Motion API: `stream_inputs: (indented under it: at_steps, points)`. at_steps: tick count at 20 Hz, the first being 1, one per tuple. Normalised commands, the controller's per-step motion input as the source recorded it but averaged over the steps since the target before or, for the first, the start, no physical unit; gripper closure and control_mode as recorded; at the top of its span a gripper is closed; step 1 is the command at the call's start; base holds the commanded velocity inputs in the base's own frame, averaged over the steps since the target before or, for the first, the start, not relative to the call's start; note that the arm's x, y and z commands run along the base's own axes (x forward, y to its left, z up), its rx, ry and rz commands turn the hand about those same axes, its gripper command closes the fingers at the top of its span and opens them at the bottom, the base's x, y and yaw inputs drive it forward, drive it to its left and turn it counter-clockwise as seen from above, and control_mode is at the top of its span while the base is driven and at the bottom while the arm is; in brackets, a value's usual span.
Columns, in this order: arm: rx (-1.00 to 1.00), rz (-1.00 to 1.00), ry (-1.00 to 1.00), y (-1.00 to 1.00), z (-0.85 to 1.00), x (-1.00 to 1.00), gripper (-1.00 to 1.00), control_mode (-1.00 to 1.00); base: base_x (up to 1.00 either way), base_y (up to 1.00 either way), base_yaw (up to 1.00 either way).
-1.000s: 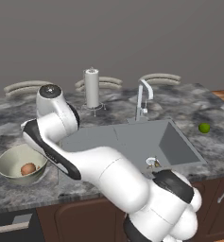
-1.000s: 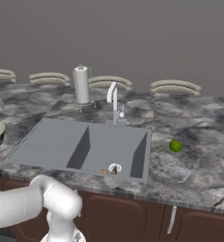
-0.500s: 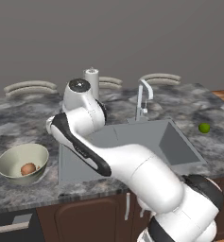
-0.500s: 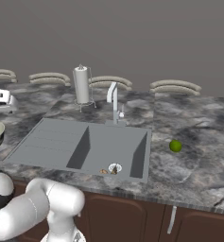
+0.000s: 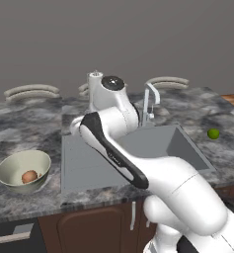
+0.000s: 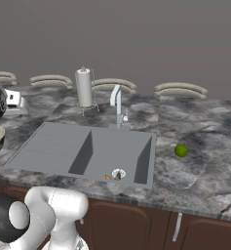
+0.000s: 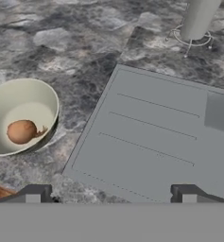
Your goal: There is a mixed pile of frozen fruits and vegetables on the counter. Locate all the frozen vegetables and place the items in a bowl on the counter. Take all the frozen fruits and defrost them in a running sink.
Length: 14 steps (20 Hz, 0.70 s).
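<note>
on the marbled counter (image 6: 195, 127), a grey sink (image 6: 112, 151).

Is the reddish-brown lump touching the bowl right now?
Touching. In the hand view the reddish-brown lump rests on the inner floor of the bowl; the left base view shows it sitting inside too.
</note>
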Motion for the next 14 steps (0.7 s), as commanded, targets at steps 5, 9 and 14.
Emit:
stream_inputs:
  at_steps: [5, 9, 14]
  points:
    - [0.0, 0.0, 0.0, -0.76, 0.33, -0.34, -1.0, -1.0, 0.0, 0.0, 0.0]
    - [0.0, 0.0, 0.0, -0.88, 0.22, -0.31, -1.0, -1.0, 0.0, 0.0, 0.0]
    - [0.0, 0.0, 0.0, -0.96, 0.12, -0.3, -1.0, -1.0, 0.0, 0.0, 0.0]
